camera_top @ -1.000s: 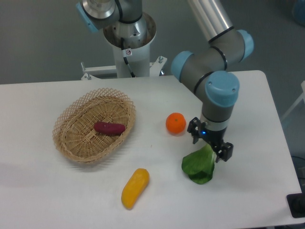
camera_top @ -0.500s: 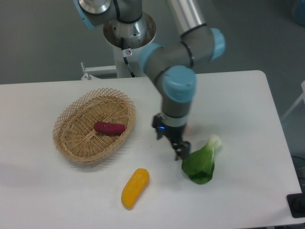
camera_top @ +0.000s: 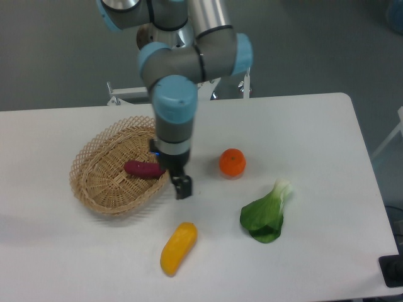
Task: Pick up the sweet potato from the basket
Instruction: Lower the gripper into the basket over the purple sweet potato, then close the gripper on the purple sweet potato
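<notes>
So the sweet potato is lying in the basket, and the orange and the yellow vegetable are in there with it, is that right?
Not quite. The camera view shows only the sweet potato lying in the basket. The orange sits on the table to the basket's right, and the yellow vegetable lies on the table in front of it, both outside the rim.

1. One basket is seen on the table.
2. One sweet potato is counted, lying in the basket.
3. One orange is counted on the table.
4. One yellow vegetable is counted on the table.
5. One leafy green is counted on the table.
6. One arm is seen, and one gripper is carried by it.
</notes>
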{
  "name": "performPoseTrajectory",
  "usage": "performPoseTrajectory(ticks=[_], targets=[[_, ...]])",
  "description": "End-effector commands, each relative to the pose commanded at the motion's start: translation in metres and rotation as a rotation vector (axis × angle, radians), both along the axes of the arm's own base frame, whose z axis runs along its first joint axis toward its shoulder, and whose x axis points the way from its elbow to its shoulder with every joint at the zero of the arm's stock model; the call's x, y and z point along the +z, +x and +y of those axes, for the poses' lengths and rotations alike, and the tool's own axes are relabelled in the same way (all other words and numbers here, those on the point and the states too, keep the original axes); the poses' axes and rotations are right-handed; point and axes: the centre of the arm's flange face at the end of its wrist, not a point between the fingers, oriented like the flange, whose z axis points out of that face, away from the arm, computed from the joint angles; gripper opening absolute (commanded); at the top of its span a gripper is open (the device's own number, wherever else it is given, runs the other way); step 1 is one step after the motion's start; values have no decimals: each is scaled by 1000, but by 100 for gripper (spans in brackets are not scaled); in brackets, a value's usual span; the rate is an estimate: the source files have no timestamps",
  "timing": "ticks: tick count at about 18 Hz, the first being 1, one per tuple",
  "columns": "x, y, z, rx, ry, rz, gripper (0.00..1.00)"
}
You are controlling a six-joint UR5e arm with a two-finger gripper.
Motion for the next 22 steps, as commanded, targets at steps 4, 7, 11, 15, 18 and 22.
performPoseTrajectory(ticks=[4,7,11,15,18,22], targets=[[-17,36,1,-60,-28,-17,100],[-31,43,-1,-78,-54,-28,100],[-48,52,-12,-116,-83,-46,100],[-64,53,-7,-125,-73,-40,100],[-69,52,-5,-125,-68,-35,88],[-75,53,-7,-127,-80,-43,78]])
